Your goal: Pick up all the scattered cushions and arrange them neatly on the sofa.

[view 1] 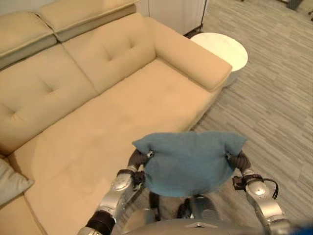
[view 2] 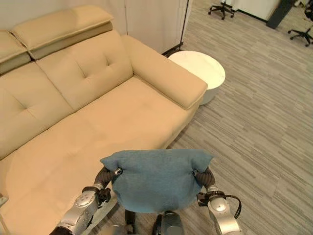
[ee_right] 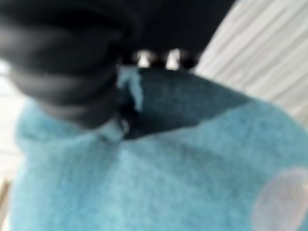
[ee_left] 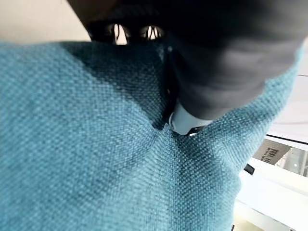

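A blue cushion hangs in the air between my two hands, just off the front edge of the beige sofa. My left hand grips its left side and my right hand its right side. The left wrist view has the thumb dug into the blue cloth, which puckers round it. My right thumb presses into the cloth the same way. Most of the fingers are hidden behind the cushion. A grey cushion lies on the seat at the far left.
A round white side table stands beside the sofa's right armrest. Striped grey floor spreads out to the right. Office chairs stand far back. The sofa seat in front of the cushion is bare.
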Available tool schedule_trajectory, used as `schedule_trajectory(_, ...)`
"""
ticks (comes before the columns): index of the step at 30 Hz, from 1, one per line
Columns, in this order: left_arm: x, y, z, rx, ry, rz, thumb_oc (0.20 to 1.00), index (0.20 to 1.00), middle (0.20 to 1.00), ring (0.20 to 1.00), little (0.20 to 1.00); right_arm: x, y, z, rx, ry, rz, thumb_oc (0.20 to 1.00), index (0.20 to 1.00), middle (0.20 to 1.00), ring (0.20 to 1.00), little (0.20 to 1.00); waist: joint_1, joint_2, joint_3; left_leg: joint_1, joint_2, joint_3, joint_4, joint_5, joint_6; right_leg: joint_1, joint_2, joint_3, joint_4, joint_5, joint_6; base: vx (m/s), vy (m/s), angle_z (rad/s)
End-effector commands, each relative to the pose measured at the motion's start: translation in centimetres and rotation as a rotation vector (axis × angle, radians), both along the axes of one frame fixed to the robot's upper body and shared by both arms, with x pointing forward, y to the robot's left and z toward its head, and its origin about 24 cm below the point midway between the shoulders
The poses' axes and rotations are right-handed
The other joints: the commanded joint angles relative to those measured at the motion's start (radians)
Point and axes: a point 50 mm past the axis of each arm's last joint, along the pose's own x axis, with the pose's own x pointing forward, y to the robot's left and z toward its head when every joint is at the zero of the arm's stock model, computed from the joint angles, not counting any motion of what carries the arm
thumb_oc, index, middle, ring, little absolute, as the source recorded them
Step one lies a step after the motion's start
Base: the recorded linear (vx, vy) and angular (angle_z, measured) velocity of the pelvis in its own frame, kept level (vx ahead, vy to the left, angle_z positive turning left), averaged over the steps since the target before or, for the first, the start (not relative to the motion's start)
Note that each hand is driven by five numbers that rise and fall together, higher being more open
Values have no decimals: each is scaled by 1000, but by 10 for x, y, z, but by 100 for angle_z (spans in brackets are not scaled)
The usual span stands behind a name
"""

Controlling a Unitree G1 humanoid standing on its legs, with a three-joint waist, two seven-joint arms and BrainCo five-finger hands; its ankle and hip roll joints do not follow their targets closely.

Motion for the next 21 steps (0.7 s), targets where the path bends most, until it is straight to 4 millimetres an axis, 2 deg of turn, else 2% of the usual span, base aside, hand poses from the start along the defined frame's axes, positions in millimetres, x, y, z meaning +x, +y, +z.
schedule_trajectory(1, 17, -25, 36, -82, -204, -122, 200, 200, 200, 200, 200, 29, 1, 39, 43, -224, 2, 200, 200, 200, 200, 200, 28, 14, -22, 22, 62, 99, 52, -183, -72, 102, 107, 83, -470, 174, 5, 352, -148, 73)
schedule_trajectory(3, 22, -34, 41, -87, -233, -177, 200, 200, 200, 200, 200, 27, 0, 40, 47, -224, 7, 200, 200, 200, 200, 200, 1, 13, -22, 40, 59, 68, 48, -203, -80, 98, 128, 194, -492, 182, 2, 387, -199, 82)
schedule_trajectory(4, 19, -37, 39, -99, -225, -195, 200, 200, 200, 200, 200, 24, -2, 36, 54, -206, 1, 200, 200, 200, 200, 200, 3, 11, -25, 44, 53, 54, 63, -214, -78, 108, 128, 218, -493, 195, -5, 501, -284, 124)
schedule_trajectory(6, 17, -39, 38, -110, -221, -212, 200, 200, 200, 200, 200, 22, -6, 33, 47, -195, 1, 200, 200, 200, 200, 200, -1, 15, -29, 50, 58, 35, 108, -243, -89, 121, 135, 206, -465, 198, -17, 427, -278, 128)
schedule_trajectory(8, 13, -43, 35, -138, -205, -235, 200, 200, 200, 200, 200, 18, -11, 31, 42, -179, 6, 200, 200, 200, 200, 200, -10, 16, -23, 16, 63, 20, 228, -271, -100, 145, 138, 197, -454, 182, -35, 298, -227, 87)
schedule_trajectory(9, 13, -46, 35, -157, -199, -243, 200, 200, 200, 200, 200, 19, -13, 33, 43, -186, 1, 200, 200, 200, 200, 200, -11, 15, -18, -20, 71, 26, 309, -265, -110, 159, 138, 181, -454, 174, -46, 180, -154, 74)
schedule_trajectory(10, 13, -46, 35, -157, -199, -243, 200, 200, 200, 200, 200, 19, -14, 33, 43, -187, 1, 200, 200, 200, 200, 200, -15, 17, -19, -30, 73, 21, 323, -271, -111, 158, 139, 177, -454, 173, -47, 230, -226, 82)
schedule_trajectory(11, 13, -48, 36, -176, -200, -244, 200, 200, 200, 200, 200, 19, -17, 34, 43, -187, -10, 200, 200, 200, 200, 200, -18, 13, -17, -74, 109, 82, 413, -254, -106, 191, 137, 141, -465, 159, -67, 188, -186, 69)
schedule_trajectory(12, 13, -48, 36, -177, -198, -250, 200, 200, 200, 200, 200, 20, -16, 35, 43, -193, -8, 200, 200, 200, 200, 200, -16, 12, -14, -92, 120, 94, 444, -253, -104, 206, 140, 132, -476, 157, -72, 253, -230, 96)
schedule_trajectory(14, 13, -47, 36, -180, -202, -244, 200, 200, 200, 200, 200, 21, -16, 36, 48, -196, -5, 200, 200, 200, 200, 200, -19, 7, -21, -82, 131, 121, 411, -254, -100, 217, 138, 120, -488, 159, -73, 139, -93, 50)
schedule_trajectory(16, 14, -46, 37, -175, -208, -241, 200, 200, 200, 200, 200, 22, -20, 38, 47, -206, -23, 200, 200, 200, 200, 200, -23, -9, -40, -74, 143, 174, 304, -235, -102, 240, 130, 87, -518, 155, -74, 150, -75, 35)
schedule_trajectory(17, 15, -45, 38, -173, -213, -232, 200, 200, 200, 200, 200, 21, -21, 38, 48, -204, -30, 200, 200, 200, 200, 200, -25, -16, -45, -74, 148, 185, 253, -200, -113, 244, 129, 71, -522, 150, -77, 83, -21, 53)
schedule_trajectory(20, 16, -40, 42, -169, -228, -197, 200, 200, 200, 200, 200, 20, -27, 38, 31, -204, -48, 200, 200, 200, 200, 200, -19, -20, -53, -65, 149, 167, 168, -150, -130, 260, 135, 46, -511, 130, -80, 112, 63, 22)
schedule_trajectory(21, 17, -37, 43, -176, -236, -176, 200, 200, 200, 200, 200, 19, -29, 38, 29, -200, -55, 200, 200, 200, 200, 200, -23, -16, -62, -34, 163, 210, 119, -148, -132, 264, 134, 28, -497, 118, -81, 107, 124, 2)
